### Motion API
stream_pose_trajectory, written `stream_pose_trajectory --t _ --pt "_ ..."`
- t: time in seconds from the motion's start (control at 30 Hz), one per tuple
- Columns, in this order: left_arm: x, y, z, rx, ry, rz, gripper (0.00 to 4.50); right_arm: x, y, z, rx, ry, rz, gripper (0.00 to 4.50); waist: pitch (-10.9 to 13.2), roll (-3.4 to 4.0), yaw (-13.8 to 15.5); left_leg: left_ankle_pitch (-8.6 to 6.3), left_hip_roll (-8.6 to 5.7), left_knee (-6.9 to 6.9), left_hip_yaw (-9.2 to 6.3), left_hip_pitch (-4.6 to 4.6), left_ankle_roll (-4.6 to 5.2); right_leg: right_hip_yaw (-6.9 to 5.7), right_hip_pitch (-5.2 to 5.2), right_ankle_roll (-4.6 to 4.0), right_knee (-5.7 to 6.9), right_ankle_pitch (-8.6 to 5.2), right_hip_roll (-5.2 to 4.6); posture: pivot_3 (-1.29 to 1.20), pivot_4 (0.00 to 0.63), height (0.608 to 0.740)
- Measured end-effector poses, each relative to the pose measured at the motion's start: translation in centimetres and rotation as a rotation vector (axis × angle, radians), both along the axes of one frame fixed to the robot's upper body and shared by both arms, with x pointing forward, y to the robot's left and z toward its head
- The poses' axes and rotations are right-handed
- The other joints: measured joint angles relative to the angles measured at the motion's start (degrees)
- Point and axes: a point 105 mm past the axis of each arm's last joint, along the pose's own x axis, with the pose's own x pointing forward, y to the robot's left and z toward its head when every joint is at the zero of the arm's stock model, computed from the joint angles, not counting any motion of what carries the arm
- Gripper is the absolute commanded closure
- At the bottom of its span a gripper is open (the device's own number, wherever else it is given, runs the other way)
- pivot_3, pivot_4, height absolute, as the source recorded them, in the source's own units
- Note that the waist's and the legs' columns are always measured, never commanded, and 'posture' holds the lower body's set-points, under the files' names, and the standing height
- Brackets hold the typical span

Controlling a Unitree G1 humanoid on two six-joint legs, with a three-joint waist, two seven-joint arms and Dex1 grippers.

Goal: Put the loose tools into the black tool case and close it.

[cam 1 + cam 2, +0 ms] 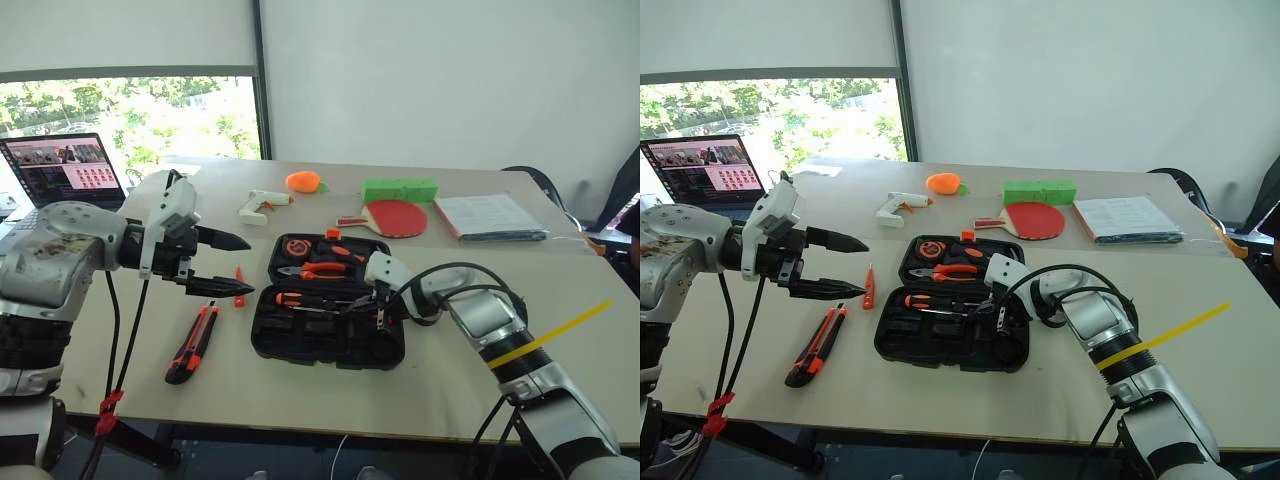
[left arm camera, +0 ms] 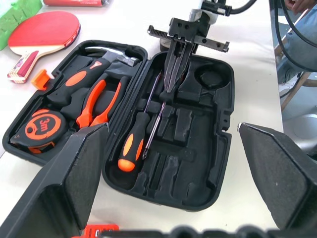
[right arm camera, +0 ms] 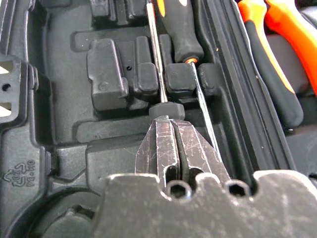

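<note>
Two grippers: right gripper (image 1: 379,312) is closed, pressed onto a slim black-and-orange screwdriver (image 2: 140,139) to seat it in the black moulded tool case (image 1: 300,345).
Left gripper (image 1: 228,264): held wide apart, empty.
Outside: black-and-orange utility knife (image 1: 193,343) lies uncollected left of case.

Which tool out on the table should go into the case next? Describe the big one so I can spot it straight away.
Start at the open black tool case in the middle of the table. Look just off the case's left side, below the raised left gripper. There the utility knife lies flat on the tabletop: long, black and orange, far bigger than the small orange pointed piece lying beyond it.
</note>
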Motion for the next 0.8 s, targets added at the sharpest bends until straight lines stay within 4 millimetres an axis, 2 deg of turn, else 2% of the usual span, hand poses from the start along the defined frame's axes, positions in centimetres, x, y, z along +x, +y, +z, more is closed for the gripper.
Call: stream_pose_trajectory --t 0.2,0.33,0.4,0.5,0.57,0.7,0.73,0.8 --pt "0.0 0.0 -0.1 0.000 0.002 0.001 0.00 0.1 0.0 -0.2 -0.014 -0.021 -0.003 4.49 0.0 0.00 0.0 -0.01 0.01 -0.10 0.00 0.65 0.00 -0.01 0.64 -0.03 -0.11 -0.06 0.00 0.00 0.150 0.736" --pt "-0.1 0.1 -0.9 0.005 0.017 0.015 0.00 -0.2 0.1 0.3 0.055 -0.007 -0.024 4.49 0.0 -0.02 0.0 -0.01 0.02 -0.11 -0.01 0.57 0.00 -0.01 0.54 -0.06 -0.06 -0.07 0.00 0.00 0.150 0.736" --pt "0.1 0.4 -1.5 0.003 0.028 0.048 0.00 -0.7 0.4 1.6 0.135 -0.002 -0.028 4.49 0.1 0.02 0.0 -0.01 0.02 -0.12 -0.02 0.40 0.00 0.00 0.37 -0.07 -0.04 -0.08 0.00 0.00 0.150 0.736" --pt "0.5 1.3 -2.7 -0.007 0.048 0.152 0.00 -2.0 0.5 5.9 0.250 -0.080 0.000 4.49 0.1 0.03 0.2 -0.01 0.06 -0.16 -0.05 0.19 0.01 -0.02 0.15 -0.07 -0.04 -0.08 0.00 0.00 0.150 0.736" --pt "0.2 2.8 -3.5 -0.023 0.066 0.258 0.00 -3.7 -0.2 7.9 0.288 -0.125 0.023 4.49 0.1 0.02 0.3 -0.05 0.08 -0.21 -0.06 0.14 0.06 -0.05 0.11 -0.07 -0.09 -0.08 0.00 0.00 0.150 0.736" --pt "-2.2 7.3 -5.2 0.008 0.124 0.461 0.00 -6.5 -1.3 8.7 0.326 -0.102 0.047 4.49 0.1 -0.03 0.0 -0.07 0.11 -0.24 0.04 0.00 0.05 -0.03 -0.12 -0.08 -0.11 -0.09 -0.09 0.00 0.150 0.736" --pt "-3.1 8.6 -5.7 0.020 0.142 0.515 0.00 -7.0 -1.4 8.9 0.334 -0.095 0.053 3.88 0.1 -0.03 -0.1 -0.06 0.12 -0.23 0.07 -0.01 0.04 -0.05 -0.15 -0.10 -0.10 -0.09 -0.09 0.00 0.150 0.736" --pt "-4.1 10.4 -6.0 0.034 0.163 0.593 0.00 -7.5 -1.5 9.6 0.350 -0.106 0.063 3.36 0.1 -0.05 0.0 -0.03 0.13 -0.20 0.09 0.04 -0.02 -0.08 -0.13 -0.15 -0.03 -0.07 -0.09 0.00 0.150 0.736"
